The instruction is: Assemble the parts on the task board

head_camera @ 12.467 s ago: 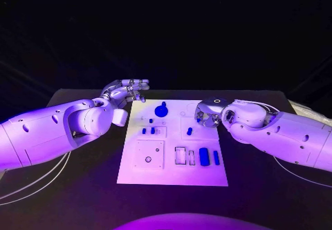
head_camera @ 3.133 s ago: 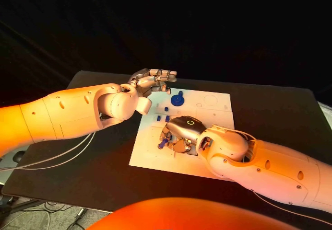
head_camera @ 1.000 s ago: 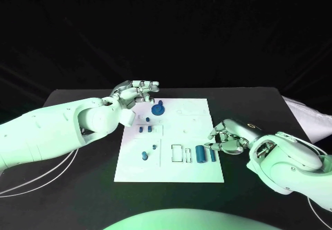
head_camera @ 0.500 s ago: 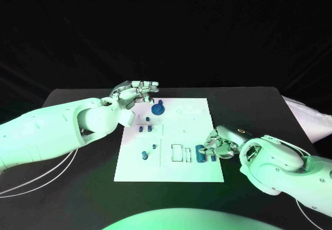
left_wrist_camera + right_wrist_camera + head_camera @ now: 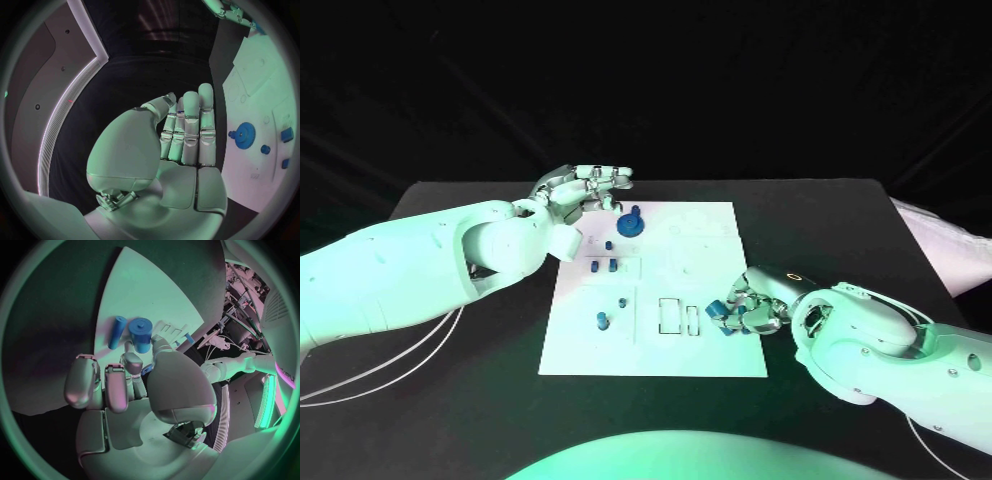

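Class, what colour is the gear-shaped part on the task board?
Blue gear-shaped part, clearest in the left wrist view.

Robot lab or demo stage, dark and staged.
Black bench [image 5: 473, 390] set against black drapes, washed in green coloured light; white task board [image 5: 678, 355] laid out at centre with small blue parts [image 5: 630, 227]; bundled cables and metal framework [image 5: 234, 315] behind, glowing light strip [image 5: 65, 107] along a panel edge.

One task board [image 5: 678, 270], two hands, several small blue parts [image 5: 602, 322].
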### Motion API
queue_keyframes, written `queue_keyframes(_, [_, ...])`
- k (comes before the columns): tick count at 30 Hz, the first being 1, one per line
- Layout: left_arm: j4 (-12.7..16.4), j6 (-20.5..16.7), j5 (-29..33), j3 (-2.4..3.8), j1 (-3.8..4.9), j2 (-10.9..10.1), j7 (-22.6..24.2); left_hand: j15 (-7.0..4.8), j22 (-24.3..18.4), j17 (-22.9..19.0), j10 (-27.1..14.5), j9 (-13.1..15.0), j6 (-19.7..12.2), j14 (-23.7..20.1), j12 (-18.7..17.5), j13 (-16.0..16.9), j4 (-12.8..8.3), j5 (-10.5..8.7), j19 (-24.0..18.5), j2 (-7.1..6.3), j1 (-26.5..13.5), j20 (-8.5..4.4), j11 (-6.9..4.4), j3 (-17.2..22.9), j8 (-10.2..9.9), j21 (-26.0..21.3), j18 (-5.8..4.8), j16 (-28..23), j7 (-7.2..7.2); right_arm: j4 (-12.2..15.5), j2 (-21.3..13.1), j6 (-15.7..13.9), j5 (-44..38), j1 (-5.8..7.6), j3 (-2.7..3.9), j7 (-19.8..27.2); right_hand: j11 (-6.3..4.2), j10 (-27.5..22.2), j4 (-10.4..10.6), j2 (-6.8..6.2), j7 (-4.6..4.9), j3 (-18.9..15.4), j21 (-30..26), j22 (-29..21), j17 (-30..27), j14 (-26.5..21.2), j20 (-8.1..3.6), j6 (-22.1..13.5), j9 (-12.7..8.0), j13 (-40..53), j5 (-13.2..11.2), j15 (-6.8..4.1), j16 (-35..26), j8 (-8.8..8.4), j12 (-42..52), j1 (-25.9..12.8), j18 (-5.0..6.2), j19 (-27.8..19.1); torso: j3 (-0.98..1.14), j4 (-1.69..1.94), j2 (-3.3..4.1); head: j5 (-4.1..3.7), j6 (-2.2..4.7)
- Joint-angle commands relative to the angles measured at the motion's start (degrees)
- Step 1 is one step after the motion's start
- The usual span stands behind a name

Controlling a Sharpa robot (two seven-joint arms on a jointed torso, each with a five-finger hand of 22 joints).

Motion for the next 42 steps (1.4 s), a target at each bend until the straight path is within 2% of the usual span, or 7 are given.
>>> queue_keyframes(1, [0.07,1.25,-0.38,0.03,0.0,0.0,0.25,0.04,-0.03,-0.05,-0.41,-0.06,-0.3,-0.27,0.4,0.06,-0.41,0.29,0.46,0.36,0.18,-0.01,0.18,0.07,0.4,-0.27,0.66,-0.14,-0.08,-0.34,0.51,2.76,-1.28,-0.32,-0.01,-1.33,-0.21,0.11,0.32,-0.09,-0.19,-0.13,0.27,0.03,0.05,3.59,0.31,0.2,0.06,0.08,-0.02,-0.05,0.26,0.39,0.25,0.47,-0.79,-0.07,0.01,0.05,0.0,0.0,-0.05])
queue_keyframes(9, [0.03,1.27,-0.38,0.03,0.0,0.01,0.18,0.04,-0.03,-0.05,-0.41,-0.06,-0.3,-0.27,0.4,0.06,-0.41,0.29,0.46,0.36,0.18,-0.01,0.18,0.07,0.4,-0.27,0.66,-0.14,-0.08,-0.95,1.17,1.66,-0.97,-0.82,-0.02,-1.53,-0.4,0.6,0.97,0.48,-0.44,-0.89,0.39,0.25,0.23,3.6,0.23,0.8,0.64,1.44,-0.2,-0.18,0.37,1.03,0.94,0.85,-0.82,-0.09,-0.02,0.06,-0.06,-0.01,-0.08])
queue_keyframes(16, [0.0,1.37,-0.38,0.03,-0.01,0.02,0.16,0.04,-0.03,-0.05,-0.41,-0.06,-0.3,-0.27,0.4,0.06,-0.41,0.29,0.46,0.36,0.18,-0.01,0.18,0.07,0.4,-0.27,0.66,-0.14,-0.08,-0.15,0.37,-4.97,0.91,-0.9,0.03,0.12,-0.98,1.99,1.13,2.61,-1.11,-1.2,1.03,1.37,1.04,3.77,-0.12,2.35,1.8,3.78,0.96,-0.62,0.88,2.15,2.36,1.48,-0.99,0.29,0.0,0.13,-0.02,0.1,0.08])
queue_keyframes(26, [-0.05,1.42,-0.38,0.03,-0.01,0.14,0.11,0.04,-0.03,-0.05,-0.41,-0.06,-0.3,-0.27,0.4,0.06,-0.41,0.29,0.46,0.36,0.18,-0.01,0.18,0.07,0.4,-0.27,0.66,-0.14,-0.08,2.25,0.26,-12.64,5.66,-0.57,0.46,4.52,-1.53,3.29,1.15,4.29,-1.7,-1.74,1.4,1.95,1.43,3.84,-0.63,3.31,3.09,5.69,2.48,-1.11,1.16,2.73,3.37,1.87,-1.07,0.48,-0.09,0.23,-0.1,0.24,0.23])
queue_keyframes(30, [-0.06,1.44,-0.38,0.03,-0.01,0.24,0.11,0.04,-0.03,-0.05,-0.41,-0.06,-0.3,-0.27,0.4,0.06,-0.41,0.29,0.46,0.36,0.18,-0.01,0.18,0.07,0.4,-0.27,0.66,-0.14,-0.08,2.23,1.56,-12.02,6.84,-0.49,0.52,4.96,-1.56,3.22,1.21,4.48,-1.71,-1.9,1.38,1.91,1.35,3.82,-0.68,3.3,3.25,5.55,2.78,-1.14,1.12,2.72,3.14,1.76,-1.07,0.46,-0.08,0.26,-0.03,0.33,0.21])
queue_keyframes(35, [-0.07,1.45,-0.38,0.03,-0.01,0.32,0.1,0.04,-0.03,-0.05,-0.41,-0.06,-0.3,-0.27,0.4,0.06,-0.41,0.29,0.46,0.36,0.18,-0.01,0.18,0.07,0.4,-0.27,0.66,-0.14,-0.08,1.08,3.72,-9.21,7.46,-0.4,0.54,3.78,-1.59,3.06,1.35,4.99,-1.76,-3.39,1.43,2.0,1.35,3.8,-0.74,3.23,3.98,5.29,2.94,-1.18,1.13,2.66,2.39,-0.44,-1.09,0.44,-0.15,0.22,-0.06,0.59,0.21])
queue_keyframes(42, [-0.04,1.42,-0.38,0.03,-0.01,0.4,0.07,0.04,-0.03,-0.05,-0.41,-0.06,-0.3,-0.27,0.4,0.06,-0.41,0.29,0.46,0.36,0.18,-0.01,0.18,0.07,0.4,-0.27,0.66,-0.14,-0.08,-0.73,6.42,-5.97,7.37,-0.36,0.53,1.47,-1.68,3.14,1.38,5.55,-1.9,-4.41,1.43,2.0,1.23,3.78,-0.78,3.41,4.66,5.37,2.74,-1.24,1.08,2.77,2.02,-1.82,-1.09,0.41,-0.08,0.19,0.0,0.84,0.13])
